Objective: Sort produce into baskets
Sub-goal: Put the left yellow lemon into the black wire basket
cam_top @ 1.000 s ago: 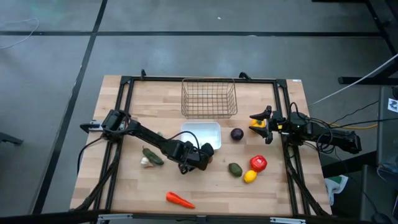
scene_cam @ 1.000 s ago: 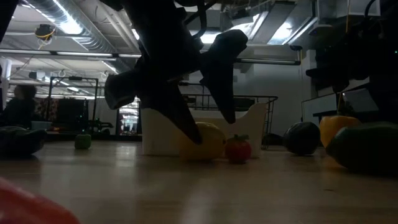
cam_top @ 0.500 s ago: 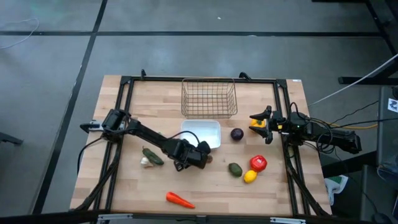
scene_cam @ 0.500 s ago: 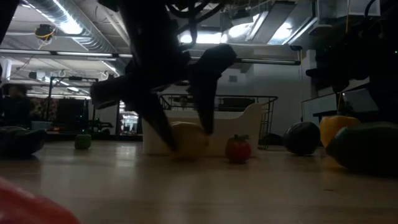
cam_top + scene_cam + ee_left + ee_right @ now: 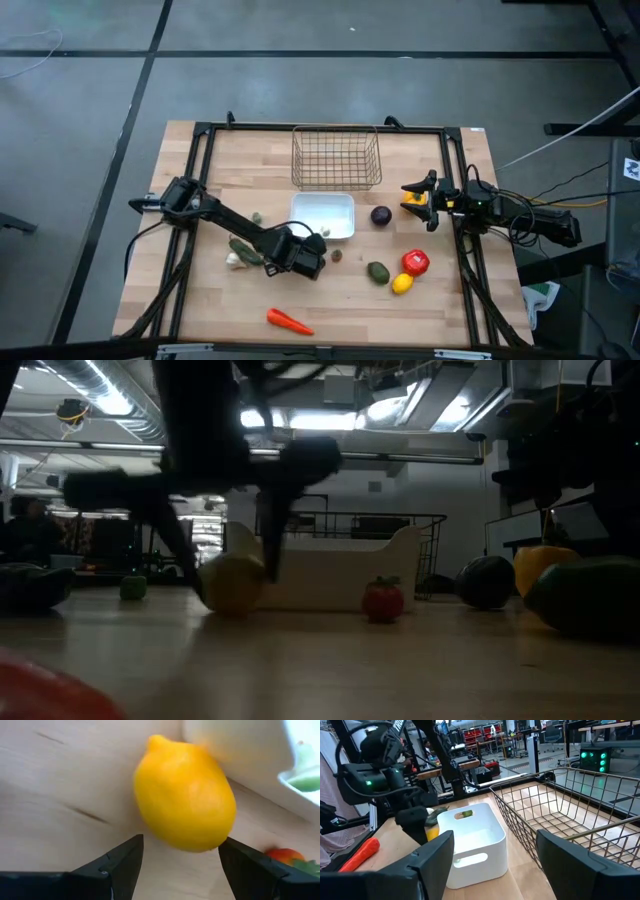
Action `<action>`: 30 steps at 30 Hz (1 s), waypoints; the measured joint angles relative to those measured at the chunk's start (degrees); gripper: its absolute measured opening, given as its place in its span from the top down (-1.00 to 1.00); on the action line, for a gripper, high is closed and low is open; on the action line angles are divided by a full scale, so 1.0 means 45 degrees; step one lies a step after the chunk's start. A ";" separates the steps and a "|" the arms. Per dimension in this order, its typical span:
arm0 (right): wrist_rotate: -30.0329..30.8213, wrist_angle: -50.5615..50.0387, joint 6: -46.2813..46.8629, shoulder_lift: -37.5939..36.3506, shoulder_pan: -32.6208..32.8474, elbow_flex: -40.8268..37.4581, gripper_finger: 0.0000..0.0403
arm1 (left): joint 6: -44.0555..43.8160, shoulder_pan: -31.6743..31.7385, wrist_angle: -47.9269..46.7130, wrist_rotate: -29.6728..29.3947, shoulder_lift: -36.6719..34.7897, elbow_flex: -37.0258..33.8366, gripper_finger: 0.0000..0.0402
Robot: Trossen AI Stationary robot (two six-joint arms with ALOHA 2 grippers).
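Lemon (image 5: 185, 800) apparently between left gripper's (image 5: 177, 865) spread fingers.

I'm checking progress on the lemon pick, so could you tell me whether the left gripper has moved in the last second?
Yes. In the high view the left gripper has slid leftward, away from the white tray.

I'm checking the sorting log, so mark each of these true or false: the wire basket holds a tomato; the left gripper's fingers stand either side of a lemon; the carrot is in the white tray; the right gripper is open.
1. The wire basket holds a tomato. False: it is empty; the tomato lies on the table.
2. The left gripper has its fingers either side of a lemon. True.
3. The carrot is in the white tray. False: it lies near the table's front edge.
4. The right gripper is open. True.
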 joint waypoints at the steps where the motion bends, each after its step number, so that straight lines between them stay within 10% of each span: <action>1: 0.0000 0.0000 0.0000 -0.0003 0.0005 0.0000 -0.39 | 0.0001 -0.0076 -0.0412 0.0005 -0.0112 0.0000 -0.26; 19: -0.0010 -0.0005 0.0005 -0.0004 0.0000 0.0000 -0.39 | 0.0418 0.0088 -0.3074 -0.0098 -0.1047 -0.0007 -0.26; 30: -0.0037 -0.0005 0.0005 -0.0002 0.0003 0.0000 -0.39 | 0.4859 0.0219 -0.2994 -0.0194 -0.1039 -0.0010 -0.26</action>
